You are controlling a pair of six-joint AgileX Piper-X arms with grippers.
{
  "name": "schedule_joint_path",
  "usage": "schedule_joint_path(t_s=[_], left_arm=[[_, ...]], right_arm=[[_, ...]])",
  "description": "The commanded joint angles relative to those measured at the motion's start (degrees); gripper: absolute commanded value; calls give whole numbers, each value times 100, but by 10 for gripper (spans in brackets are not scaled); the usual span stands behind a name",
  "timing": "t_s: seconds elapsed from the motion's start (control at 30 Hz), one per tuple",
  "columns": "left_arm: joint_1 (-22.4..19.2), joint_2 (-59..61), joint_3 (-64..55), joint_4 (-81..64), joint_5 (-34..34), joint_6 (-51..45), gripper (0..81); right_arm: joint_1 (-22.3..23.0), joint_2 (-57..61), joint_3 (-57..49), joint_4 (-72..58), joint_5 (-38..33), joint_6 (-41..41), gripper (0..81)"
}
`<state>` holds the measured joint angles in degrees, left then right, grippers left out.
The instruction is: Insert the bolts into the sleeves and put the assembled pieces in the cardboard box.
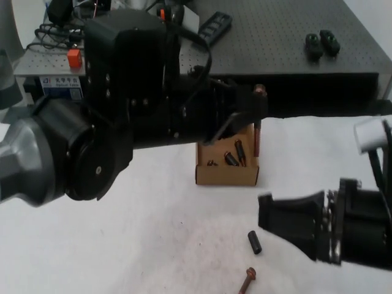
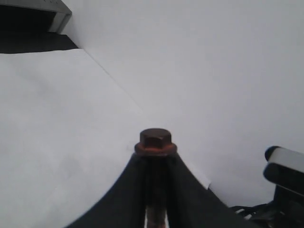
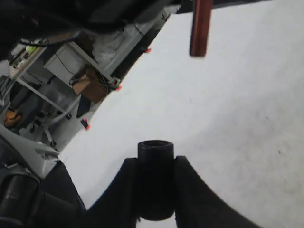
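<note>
My left gripper (image 2: 155, 159) is shut on a rusty bolt (image 2: 155, 141), which sticks up head first between its fingers. In the high view that bolt (image 1: 258, 125) hangs upright by the cardboard box (image 1: 226, 173), just past its right wall. My right gripper (image 3: 156, 164) is shut on a black sleeve (image 3: 156, 178) with its open bore facing up, and the bolt's shaft (image 3: 201, 26) hangs some way beyond it. The right gripper (image 1: 266, 211) sits low at the right, in front of the box. Dark pieces (image 1: 233, 158) lie inside the box.
A loose black sleeve (image 1: 255, 242) and a loose bolt (image 1: 247, 282) lie on the white cloth (image 1: 141, 245) near the front edge. Behind the box stands a black perforated board (image 1: 275, 30) with two dark parts (image 1: 321, 43). Cables and an orange block (image 1: 74, 57) sit at the back left.
</note>
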<state>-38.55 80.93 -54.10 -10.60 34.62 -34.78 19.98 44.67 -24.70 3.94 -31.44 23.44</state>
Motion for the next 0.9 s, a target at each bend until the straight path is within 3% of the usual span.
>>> schedule_joint_path(t_s=[0.0, 0.87], left_arm=[[3, -98, -10, -230, 179, -168, 7], [-11, -98, -6, -370, 211, -221, 7]], right_arm=[[19, 143, -1, -394, 47, 149, 44], [19, 332, -1, -1724, 1107, 223, 44]])
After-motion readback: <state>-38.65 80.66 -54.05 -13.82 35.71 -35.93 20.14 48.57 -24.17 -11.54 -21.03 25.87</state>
